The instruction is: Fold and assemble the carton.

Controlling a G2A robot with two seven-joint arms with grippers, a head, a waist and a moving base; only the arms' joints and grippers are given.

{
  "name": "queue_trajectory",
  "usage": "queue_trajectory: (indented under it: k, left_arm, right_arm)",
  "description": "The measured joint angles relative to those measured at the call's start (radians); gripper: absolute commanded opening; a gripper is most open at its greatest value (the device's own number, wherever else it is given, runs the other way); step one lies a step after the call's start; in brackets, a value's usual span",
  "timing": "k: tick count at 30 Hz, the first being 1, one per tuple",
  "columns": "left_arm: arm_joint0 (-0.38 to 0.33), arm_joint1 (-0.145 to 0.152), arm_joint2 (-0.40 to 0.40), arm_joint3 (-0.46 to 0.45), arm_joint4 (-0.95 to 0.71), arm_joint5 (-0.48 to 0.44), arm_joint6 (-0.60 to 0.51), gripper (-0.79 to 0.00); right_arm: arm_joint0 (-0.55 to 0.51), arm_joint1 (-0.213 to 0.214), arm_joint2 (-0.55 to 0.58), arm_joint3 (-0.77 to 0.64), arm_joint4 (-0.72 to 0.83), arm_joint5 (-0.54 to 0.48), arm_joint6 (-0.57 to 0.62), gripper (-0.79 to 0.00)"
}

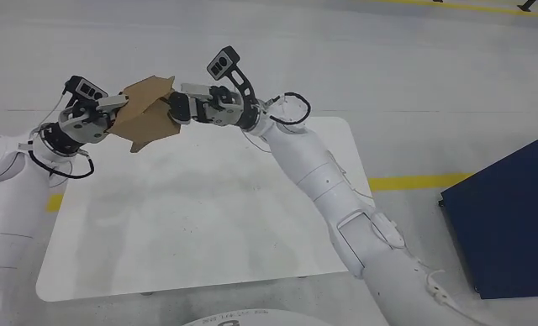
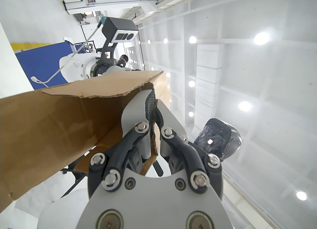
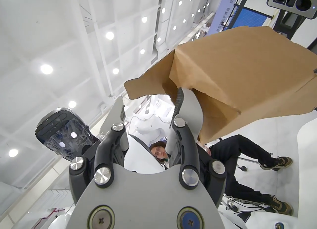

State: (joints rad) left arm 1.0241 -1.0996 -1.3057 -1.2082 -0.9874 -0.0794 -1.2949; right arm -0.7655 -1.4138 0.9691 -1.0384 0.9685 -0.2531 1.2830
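The brown carton (image 1: 147,112) is up in the air, not lying on the white table (image 1: 210,225). Seen from the top, it hangs near the table's far corner, at about 11 o'clock, and it is tilted. It is only partly folded. Some sides are bent up, and loose flaps stick out at its edges. The left gripper (image 1: 108,118) is at the carton's 9 o'clock side, and the right gripper (image 1: 178,107) is at its 3 o'clock side, so the carton sits between the two. In the left wrist view, the left gripper (image 2: 153,106) is pinched tight on a thin edge of the carton (image 2: 62,121). Its fingers (image 2: 135,116) press the cardboard from both sides, and the edge there looks rough and a bit torn. In the right wrist view, the right gripper (image 3: 151,102) is about half open and grips nothing. One finger (image 3: 190,111) rests against the carton (image 3: 242,71), and the other finger is apart from it. A small flap of the carton lies just past the fingertips. On the floor at the table's 3 o'clock side, well apart from it, is a dark blue box (image 1: 500,217). A yellow line (image 1: 403,182) runs on the floor between that box and the table.
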Motion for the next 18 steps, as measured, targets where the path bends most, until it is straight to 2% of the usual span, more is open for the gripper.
queue_trajectory:
  k: [3,6,8,18]
  left_arm:
    - [0.001,0.000,-0.003,-0.001,0.002,0.003,0.000,-0.785]
    - [0.001,0.000,-0.006,-0.002,0.009,0.007,0.002,-0.785]
    - [0.000,0.002,-0.009,-0.001,0.031,0.003,0.012,-0.785]
    - [0.009,0.003,-0.017,-0.013,0.076,-0.019,0.039,-0.785]
  right_arm:
    - [-0.006,0.000,0.003,-0.008,-0.018,-0.008,-0.010,-0.505]
    - [-0.012,-0.001,0.007,-0.016,-0.026,-0.009,-0.014,-0.400]
    - [-0.016,0.000,0.015,-0.021,-0.029,-0.013,-0.014,-0.379]
    - [-0.042,0.005,0.059,-0.050,-0.015,-0.026,-0.003,-0.360]
